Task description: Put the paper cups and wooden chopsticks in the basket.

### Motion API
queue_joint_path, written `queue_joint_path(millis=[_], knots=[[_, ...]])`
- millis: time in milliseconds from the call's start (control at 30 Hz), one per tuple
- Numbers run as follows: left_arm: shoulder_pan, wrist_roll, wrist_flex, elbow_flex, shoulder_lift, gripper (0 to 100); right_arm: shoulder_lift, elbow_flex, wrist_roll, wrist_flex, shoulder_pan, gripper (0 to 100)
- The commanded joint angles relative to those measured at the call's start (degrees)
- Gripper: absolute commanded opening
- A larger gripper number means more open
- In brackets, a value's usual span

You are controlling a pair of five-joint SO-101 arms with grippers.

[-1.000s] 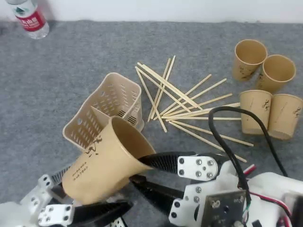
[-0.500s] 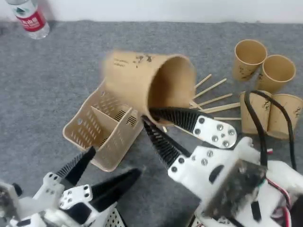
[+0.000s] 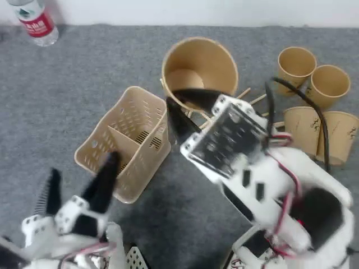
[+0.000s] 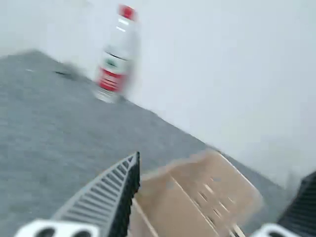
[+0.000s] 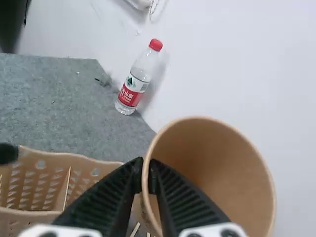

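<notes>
My right gripper (image 3: 180, 107) is shut on the rim of a tan paper cup (image 3: 199, 70), one finger inside and one outside (image 5: 146, 174). The cup (image 5: 212, 168) hangs over the chopsticks (image 3: 253, 101), mouth toward the high camera, just right of the beige slotted basket (image 3: 126, 140). The basket (image 5: 49, 190) has a divider and nothing in it. Several more paper cups (image 3: 314, 106) stand or lie at the right. My left gripper (image 3: 81, 176) is open near the table's front, close to the basket's near corner (image 4: 197, 192), with nothing between its fingers.
A water bottle (image 3: 35, 19) with a red cap and label stands at the back left by the white wall, also seen from the wrists (image 5: 136, 79) (image 4: 116, 59). Grey carpet (image 3: 73, 84) covers the table.
The right gripper has carried the cup from the front left, up past the basket, to above the chopsticks. The left arm has moved forward and turned, its fingers spread.
</notes>
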Motion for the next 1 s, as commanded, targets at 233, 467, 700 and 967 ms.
queue_joint_path(millis=[233, 467, 700, 967], knots=[[-27.1, -3.3, -20.9, 25.1, -0.5, 45, 16.0, -9.7, -0.6, -2.8, -2.2, 0.8], [-27.3, -3.3, -19.3, 35.1, -0.4, 45, 24.5, -18.5, -1.0, 4.1, -7.0, 0.8], [-32.4, -3.3, -17.1, 38.1, -0.4, 45, 28.7, -19.1, -4.3, 6.6, -7.1, 0.8], [-33.7, -3.3, -20.7, 43.7, -0.4, 45, 29.1, -19.3, -4.8, 6.6, -11.9, 0.8]])
